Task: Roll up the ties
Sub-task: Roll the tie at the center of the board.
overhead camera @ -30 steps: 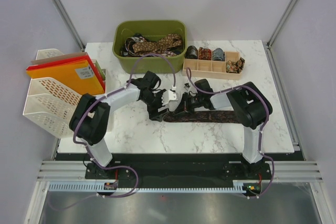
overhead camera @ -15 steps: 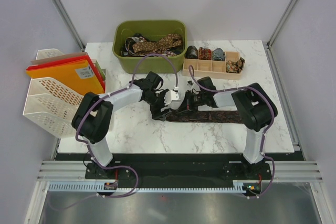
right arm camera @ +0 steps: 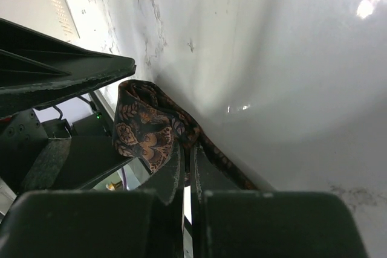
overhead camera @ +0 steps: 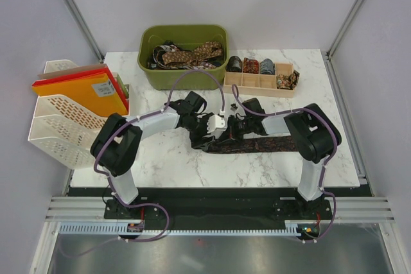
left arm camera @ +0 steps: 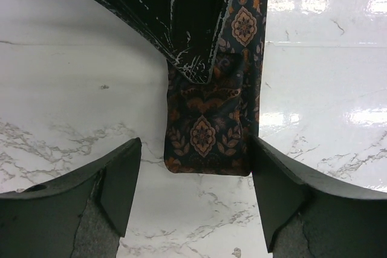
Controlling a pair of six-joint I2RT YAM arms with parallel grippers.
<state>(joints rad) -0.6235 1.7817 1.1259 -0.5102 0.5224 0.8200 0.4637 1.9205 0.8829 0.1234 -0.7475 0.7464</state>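
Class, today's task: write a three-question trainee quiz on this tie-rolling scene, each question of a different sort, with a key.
1. True or false: the right gripper is shut on the dark patterned tie.
2. The loose ties lie in: A) the green bin B) a cardboard box C) a drawer.
3. Fill in: the left gripper stands ____ astride the tie's folded end.
Key: 1 true; 2 A; 3 open.

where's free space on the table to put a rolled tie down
Bare marble: the front strip between the flat tie and the table's near edge, and the back right corner beside the wooden tray. Crowded: the middle, where the left arm and right arm meet over the tie, and the back by the green bin.
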